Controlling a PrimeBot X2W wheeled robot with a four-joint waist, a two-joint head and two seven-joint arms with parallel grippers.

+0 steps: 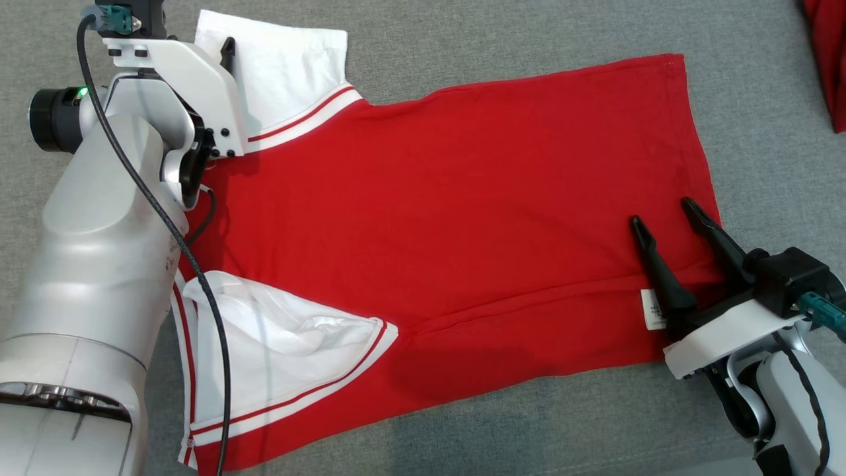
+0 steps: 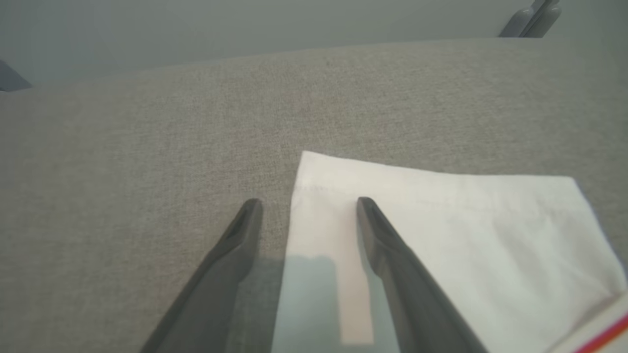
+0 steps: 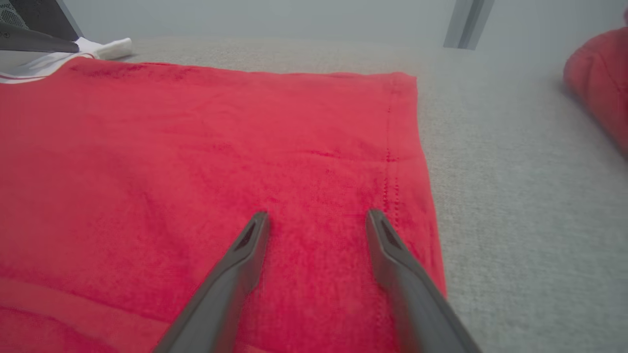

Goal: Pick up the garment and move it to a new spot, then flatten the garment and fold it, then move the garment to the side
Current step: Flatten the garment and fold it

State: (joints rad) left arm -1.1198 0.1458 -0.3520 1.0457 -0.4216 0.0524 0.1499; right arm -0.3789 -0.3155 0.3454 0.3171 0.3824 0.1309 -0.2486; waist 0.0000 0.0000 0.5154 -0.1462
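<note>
The garment (image 1: 462, 198), a red shirt with white sleeves trimmed in red stripes, lies spread flat on the grey cloth surface (image 1: 529, 423). One white sleeve (image 1: 284, 66) lies at the far left and the other (image 1: 277, 350) at the near left. My left gripper (image 2: 308, 202) is open over the far sleeve (image 2: 466, 235), one finger (image 2: 387, 245) above the white cloth and the other above the bare surface. My right gripper (image 1: 661, 211) is open just above the red hem corner (image 3: 196, 157) on the right, beside a small white label (image 1: 653, 309). Neither holds anything.
Another red cloth (image 1: 826, 59) lies at the far right edge, also seen in the right wrist view (image 3: 598, 83). My left forearm covers the shirt's collar end. A long crease runs along the shirt's near side. Bare grey surface surrounds the shirt.
</note>
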